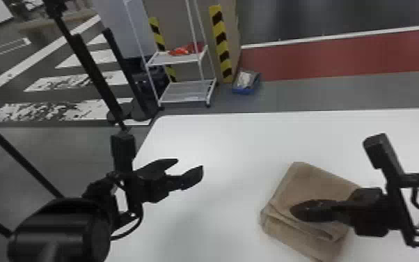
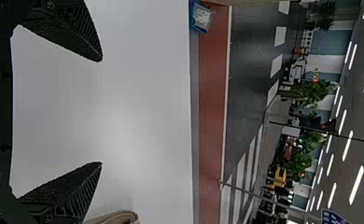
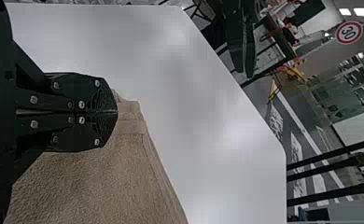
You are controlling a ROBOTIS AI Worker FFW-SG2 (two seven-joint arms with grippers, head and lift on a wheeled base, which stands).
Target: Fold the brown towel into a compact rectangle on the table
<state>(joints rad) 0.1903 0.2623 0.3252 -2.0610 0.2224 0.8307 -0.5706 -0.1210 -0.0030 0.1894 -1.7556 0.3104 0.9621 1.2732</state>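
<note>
The brown towel lies folded in layers on the right part of the white table, with a loose, creased flap along its near left side. My right gripper is over the middle of it. In the right wrist view that gripper has its fingers pressed together above the towel; whether any cloth is pinched cannot be told. My left gripper hangs over the table to the left of the towel, apart from it. Its fingers stand wide around nothing in the left wrist view, where a rolled towel edge peeks in.
The white table has its far edge and left corner in view. Beyond it on the floor stand a white shelf cart with red items and a blue bin. Black posts rise at the left.
</note>
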